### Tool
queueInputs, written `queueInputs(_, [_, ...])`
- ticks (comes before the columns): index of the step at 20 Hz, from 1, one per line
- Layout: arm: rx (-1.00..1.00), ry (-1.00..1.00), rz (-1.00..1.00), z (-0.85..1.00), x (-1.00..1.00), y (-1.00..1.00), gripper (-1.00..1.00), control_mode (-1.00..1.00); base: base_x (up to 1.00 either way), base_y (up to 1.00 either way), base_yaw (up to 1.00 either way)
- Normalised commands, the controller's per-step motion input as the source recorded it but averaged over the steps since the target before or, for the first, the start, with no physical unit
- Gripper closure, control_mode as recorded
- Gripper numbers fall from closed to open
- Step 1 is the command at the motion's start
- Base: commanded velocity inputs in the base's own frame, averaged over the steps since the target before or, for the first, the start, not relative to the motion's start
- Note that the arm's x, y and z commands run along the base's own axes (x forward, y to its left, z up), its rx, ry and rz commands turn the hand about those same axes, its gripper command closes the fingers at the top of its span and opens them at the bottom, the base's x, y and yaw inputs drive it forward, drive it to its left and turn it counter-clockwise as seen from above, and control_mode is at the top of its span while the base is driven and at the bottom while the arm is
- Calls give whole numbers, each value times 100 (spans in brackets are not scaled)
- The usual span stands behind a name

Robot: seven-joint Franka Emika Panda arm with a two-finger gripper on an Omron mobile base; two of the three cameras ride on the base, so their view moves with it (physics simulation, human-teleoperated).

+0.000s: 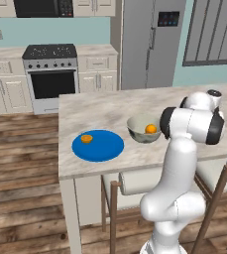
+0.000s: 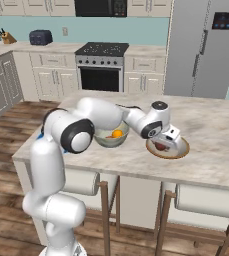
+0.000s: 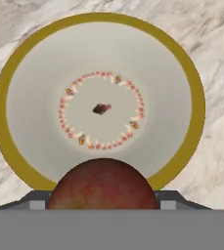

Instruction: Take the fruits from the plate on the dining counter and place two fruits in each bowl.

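My gripper [image 2: 162,144] hangs just over the shallow bowl with the tan-brown rim [image 2: 180,150], shut on a dark red-brown fruit [image 2: 159,146]. In the hand view that fruit [image 3: 103,181] sits in the gripper [image 3: 103,197] above the near rim of the bowl [image 3: 99,63], whose patterned pale inside holds nothing. The deep grey-green bowl [image 1: 137,130] holds one bright orange fruit [image 1: 150,129]. Another orange fruit [image 1: 86,139] lies on the blue plate [image 1: 102,149] at the left of the dining counter [image 1: 100,111].
Wooden stools [image 1: 114,208] stand under the counter's near edge. The stove [image 1: 50,74] and pale cabinets line the back wall, with the fridge [image 1: 149,39] to their right. The arm's elbow [image 2: 71,131] reaches over the counter's left end beside the grey-green bowl [image 2: 103,142].
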Motion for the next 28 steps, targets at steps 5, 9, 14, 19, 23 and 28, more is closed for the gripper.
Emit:
queueInputs(5, [0, 11, 0, -22, 17, -7, 100, -100, 0, 0, 0])
queueInputs(9, [0, 10, 0, -28, 15, -6, 100, -100, 0, 0, 0])
queueInputs(14, [1, 4, 0, -41, 15, -5, 100, -100, 0, 0, 0])
queueInputs(19, [5, 0, 0, -25, 18, -8, 100, -100, 0, 0, 0])
queueInputs(23, [4, -5, 0, 0, 18, -8, 100, -100, 0, 0, 0])
queueInputs(28, [1, 0, 0, 0, 18, -1, -100, -100, 0, 0, 0])
